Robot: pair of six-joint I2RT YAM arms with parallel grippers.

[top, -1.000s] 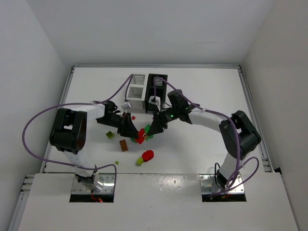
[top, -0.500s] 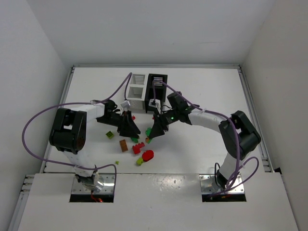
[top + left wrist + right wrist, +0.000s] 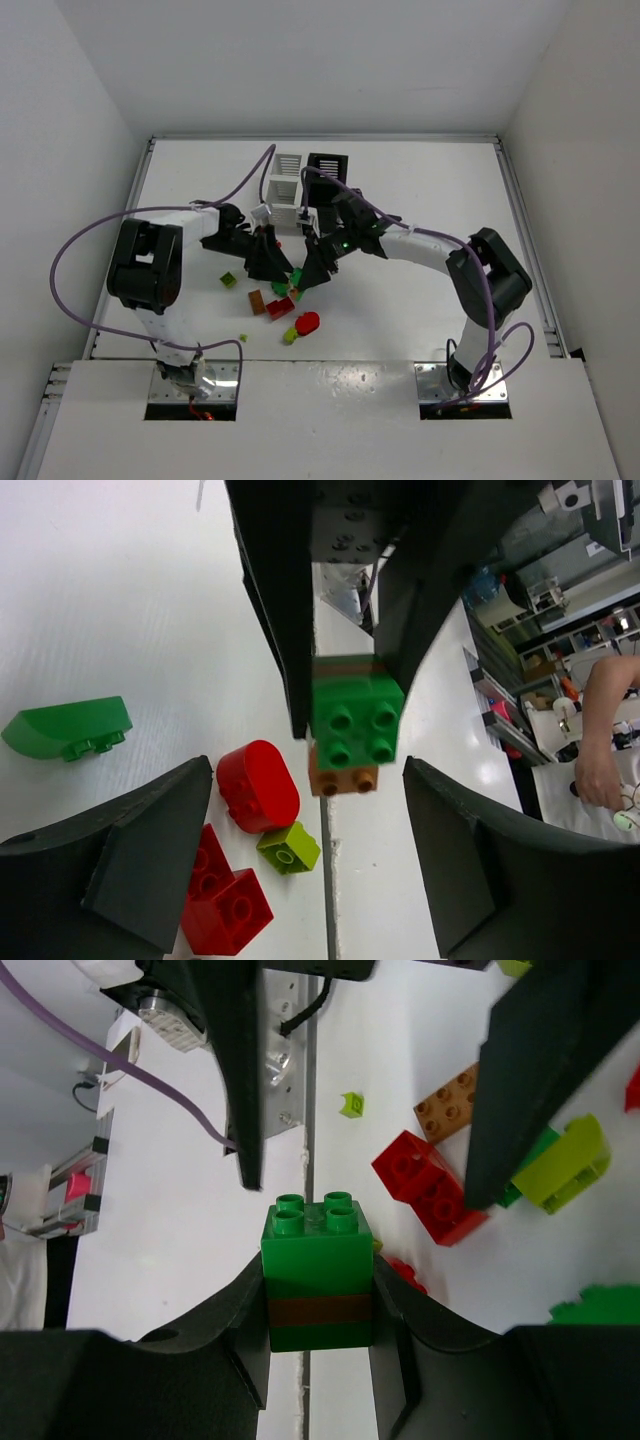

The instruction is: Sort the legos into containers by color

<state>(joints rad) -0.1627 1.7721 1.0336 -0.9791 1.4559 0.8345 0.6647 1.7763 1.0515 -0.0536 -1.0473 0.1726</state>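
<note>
Plainly, white walls (image 3: 80, 90) enclose a white table (image 3: 430, 190) — legos (image 3: 281, 307) scattered mid-surface.

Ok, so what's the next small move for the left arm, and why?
Probably ease the left fingers forward and close them on the studded end of the green stack. The right fingers clamp it, a brown layer sits inside it, and the left fingers stand open facing it, so it needs splitting before binning.
</note>
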